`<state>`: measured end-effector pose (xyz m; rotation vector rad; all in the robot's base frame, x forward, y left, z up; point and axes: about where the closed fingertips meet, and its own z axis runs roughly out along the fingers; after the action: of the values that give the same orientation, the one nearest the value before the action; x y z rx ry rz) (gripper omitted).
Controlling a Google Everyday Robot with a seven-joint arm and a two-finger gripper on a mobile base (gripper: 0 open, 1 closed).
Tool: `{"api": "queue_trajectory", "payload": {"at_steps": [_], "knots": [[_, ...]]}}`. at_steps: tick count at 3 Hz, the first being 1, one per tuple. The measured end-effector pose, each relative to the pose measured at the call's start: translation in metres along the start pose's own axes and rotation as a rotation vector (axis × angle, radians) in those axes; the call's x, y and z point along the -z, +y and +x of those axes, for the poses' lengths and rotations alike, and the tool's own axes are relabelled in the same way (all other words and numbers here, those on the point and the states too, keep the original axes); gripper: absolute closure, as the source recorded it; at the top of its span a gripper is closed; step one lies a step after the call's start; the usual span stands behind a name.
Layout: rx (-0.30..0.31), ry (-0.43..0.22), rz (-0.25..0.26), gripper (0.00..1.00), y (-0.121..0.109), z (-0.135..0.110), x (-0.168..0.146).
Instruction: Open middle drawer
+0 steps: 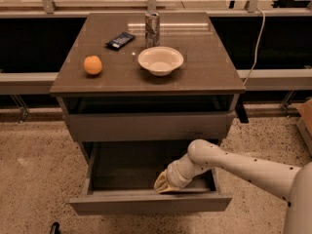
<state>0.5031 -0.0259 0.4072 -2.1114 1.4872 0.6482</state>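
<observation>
In the lower centre of the frame, finds the middle drawer (146, 202) drawn well out of the cabinet, flat grey-brown front toward the bottom edge, dark inside open to view. Places the gripper (165, 184) inside that drawer, right of centre, low against the inner face of the front panel and seemingly touching it, at the end of the white arm (243, 167) reaching in from the lower right. Finds the gripper shut. Judges the pull close to done, if not done. Expect a stiff, rigid box on runners: moderate in weight, empty by the look of it, likely to slide straight and free, yet liable to bind if dragged from one corner. No handle to take, and a smooth front probably slippery to a pinch; better to hook over the top edge of the front panel near its middle and draw square toward the bottom of the frame. Above, notes the upper drawer (146, 126) slightly ajar beneath the bench (209, 72), with an orange (92, 65), a pale bowl (160, 60), a metal can (152, 29) and a dark packet (120, 40) on top, well apart from the work.
</observation>
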Motion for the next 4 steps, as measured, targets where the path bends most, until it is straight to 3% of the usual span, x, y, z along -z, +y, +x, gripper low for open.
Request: {"api": "queue_trajectory", "payload": {"at_steps": [1, 2, 3, 4], "knots": [[0.012, -0.023, -0.017, 1.00, 0.023, -0.010, 0.014], [0.011, -0.052, 0.008, 1.00, 0.028, -0.017, 0.030], [0.008, -0.065, 0.047, 1.00, 0.020, -0.020, 0.049], [-0.036, -0.070, 0.098, 1.00, 0.000, -0.016, 0.065]]}}
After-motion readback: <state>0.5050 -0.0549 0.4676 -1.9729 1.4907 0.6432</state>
